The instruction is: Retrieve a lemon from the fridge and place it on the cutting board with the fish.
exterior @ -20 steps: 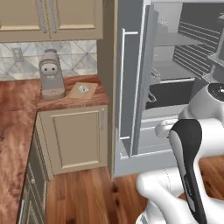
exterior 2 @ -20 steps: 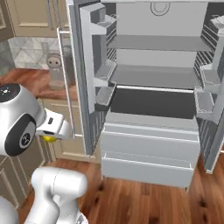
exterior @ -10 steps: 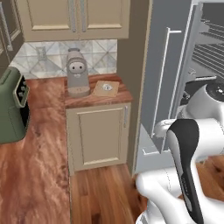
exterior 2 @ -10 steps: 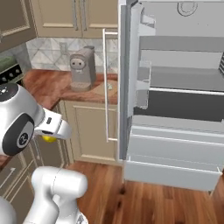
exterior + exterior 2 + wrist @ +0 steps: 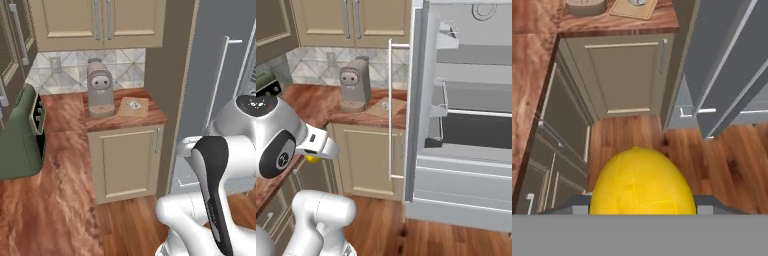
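In the hand view we see the lemon [image 5: 642,182] large betw. the fingers [image 5: 574,205], pinched from both sides above the wood floor [image 5: 637,135]. The right base view gives just a yellow sliver of it [image 5: 312,159] under the gripper [image 5: 318,150], w/ the fridge [image 5: 466,115] door open and shelves bare. The left base view has the cutting board [image 5: 133,107] beside the coffee machine [image 5: 99,88]; the fish [image 5: 133,104] on it is too small to make out. Fingertips cut off at frame bottom.
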Robot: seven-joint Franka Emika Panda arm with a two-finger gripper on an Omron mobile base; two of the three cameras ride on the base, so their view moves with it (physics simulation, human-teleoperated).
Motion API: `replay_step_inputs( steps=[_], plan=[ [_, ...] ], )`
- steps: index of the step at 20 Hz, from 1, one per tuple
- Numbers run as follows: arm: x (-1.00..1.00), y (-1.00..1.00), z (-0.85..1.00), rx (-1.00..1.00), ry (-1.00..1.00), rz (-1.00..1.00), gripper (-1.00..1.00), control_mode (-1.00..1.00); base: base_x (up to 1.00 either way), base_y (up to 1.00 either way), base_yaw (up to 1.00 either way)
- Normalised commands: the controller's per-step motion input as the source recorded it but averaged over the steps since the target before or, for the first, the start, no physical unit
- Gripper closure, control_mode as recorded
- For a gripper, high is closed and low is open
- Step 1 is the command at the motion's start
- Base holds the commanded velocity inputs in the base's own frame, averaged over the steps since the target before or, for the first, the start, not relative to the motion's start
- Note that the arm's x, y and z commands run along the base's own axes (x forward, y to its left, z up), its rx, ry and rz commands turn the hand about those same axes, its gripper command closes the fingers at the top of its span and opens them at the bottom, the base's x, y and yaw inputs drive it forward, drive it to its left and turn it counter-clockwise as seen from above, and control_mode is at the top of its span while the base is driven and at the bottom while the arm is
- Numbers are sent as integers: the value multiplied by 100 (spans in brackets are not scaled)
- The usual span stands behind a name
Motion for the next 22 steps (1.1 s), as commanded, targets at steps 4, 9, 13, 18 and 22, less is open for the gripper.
replay_step_inputs(
  steps=[4,9,13,18,22],
  plan=[
    [0,0,0,0,0,0,100,100,67,33,0],
    [0,0,0,0,0,0,100,100,59,3,-13],
    [0,0,0,0,0,0,100,100,57,13,-19],
    [0,0,0,0,0,0,100,100,47,24,-20],
    [0,0,0,0,0,0,100,100,42,39,-16]
  ],
)
